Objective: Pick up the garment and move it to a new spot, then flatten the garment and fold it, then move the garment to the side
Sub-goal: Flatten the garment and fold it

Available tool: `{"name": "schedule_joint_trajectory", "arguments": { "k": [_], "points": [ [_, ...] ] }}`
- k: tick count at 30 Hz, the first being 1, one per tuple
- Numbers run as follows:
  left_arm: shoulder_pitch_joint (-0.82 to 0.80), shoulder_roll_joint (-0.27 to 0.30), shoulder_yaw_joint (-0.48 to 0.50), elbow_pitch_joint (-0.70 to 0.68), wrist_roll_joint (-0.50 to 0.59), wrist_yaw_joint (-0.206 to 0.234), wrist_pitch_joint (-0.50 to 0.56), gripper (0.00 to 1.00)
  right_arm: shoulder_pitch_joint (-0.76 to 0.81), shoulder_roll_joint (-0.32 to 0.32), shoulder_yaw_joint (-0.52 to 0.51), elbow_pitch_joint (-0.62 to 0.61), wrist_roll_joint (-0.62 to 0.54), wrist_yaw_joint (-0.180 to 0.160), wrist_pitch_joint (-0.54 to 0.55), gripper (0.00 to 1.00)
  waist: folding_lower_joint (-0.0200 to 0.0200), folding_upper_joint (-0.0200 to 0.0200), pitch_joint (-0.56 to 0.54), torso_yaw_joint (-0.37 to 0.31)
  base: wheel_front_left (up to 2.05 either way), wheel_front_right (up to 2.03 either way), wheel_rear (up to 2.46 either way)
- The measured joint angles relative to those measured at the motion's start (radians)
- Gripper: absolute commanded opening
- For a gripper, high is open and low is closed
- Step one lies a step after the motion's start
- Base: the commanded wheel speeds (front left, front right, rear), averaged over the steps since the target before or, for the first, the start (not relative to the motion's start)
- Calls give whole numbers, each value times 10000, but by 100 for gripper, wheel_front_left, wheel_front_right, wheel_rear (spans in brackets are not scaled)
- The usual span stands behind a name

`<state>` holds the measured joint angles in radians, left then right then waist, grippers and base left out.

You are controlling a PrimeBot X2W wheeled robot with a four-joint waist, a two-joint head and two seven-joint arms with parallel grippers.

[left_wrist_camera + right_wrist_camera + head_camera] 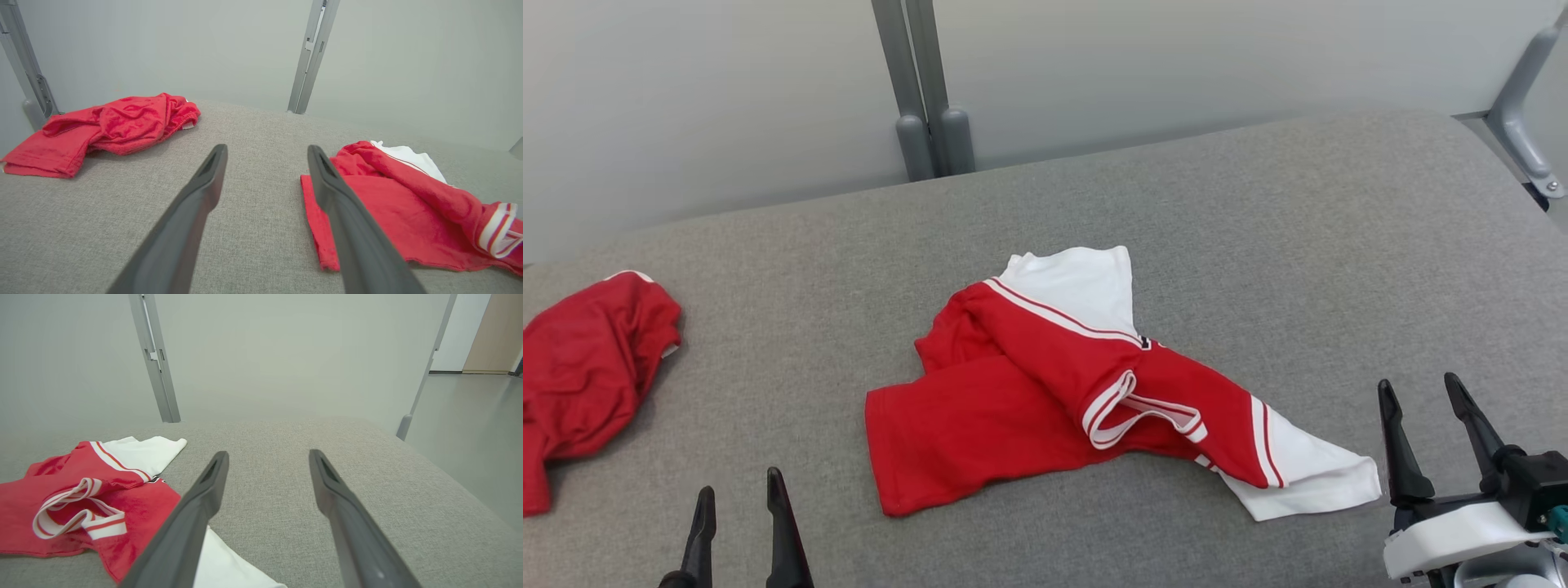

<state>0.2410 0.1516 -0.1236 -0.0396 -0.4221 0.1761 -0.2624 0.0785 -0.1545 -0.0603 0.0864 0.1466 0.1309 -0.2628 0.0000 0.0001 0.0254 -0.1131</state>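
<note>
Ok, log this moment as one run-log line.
red-and-white garment: crumpled, unfolded, centre of grey surface | left gripper: open, empty | right gripper: open, empty | red cloth: heaped at left

No lettering, label or number is legible on the garment (pixel 1029 408).

Two garments lie on the grey pad (pixel 1258 204): one red-and-white shirt (pixel 1029 392) at its middle, one plain red garment (pixel 580 367) at its left edge. Two grippers hover at its near edge: the left gripper (pixel 739 482) and the right gripper (pixel 1419 382).
</note>
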Motion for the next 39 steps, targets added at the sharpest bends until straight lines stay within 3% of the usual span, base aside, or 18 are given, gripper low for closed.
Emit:
{"name": "schedule_joint_trajectory", "arguments": {
  "k": [3, 8, 13, 21, 39],
  "points": [
    [228, -531, 568, -94, 800, -777, 0, 100, 91, 12, -88, -90, -107, 0, 0, 100, 0, 0, -211, -43, 0, 0, 0],
    [350, -855, 989, 435, 1655, -1948, -15, 100, 255, -123, 52, 6, -403, 0, 0, 100, 0, 0, -472, 35, 0, 0, 0],
    [350, -970, 1377, 755, 2008, -2431, -15, 100, 188, -79, 280, 121, -456, 0, 0, 100, 0, -1, -534, 215, 0, 0, 0],
    [350, -1003, 1536, 811, 2121, -2638, -15, 100, 51, -27, 372, 251, -453, 0, 0, 100, 0, 0, -515, 585, 0, 0, 0],
    [300, -1005, 1415, 550, 1898, -2414, -15, 100, -48, -2, 535, 410, -412, 0, 0, 100, 0, 0, -309, 955, 0, 0, 0]
  ]
}}
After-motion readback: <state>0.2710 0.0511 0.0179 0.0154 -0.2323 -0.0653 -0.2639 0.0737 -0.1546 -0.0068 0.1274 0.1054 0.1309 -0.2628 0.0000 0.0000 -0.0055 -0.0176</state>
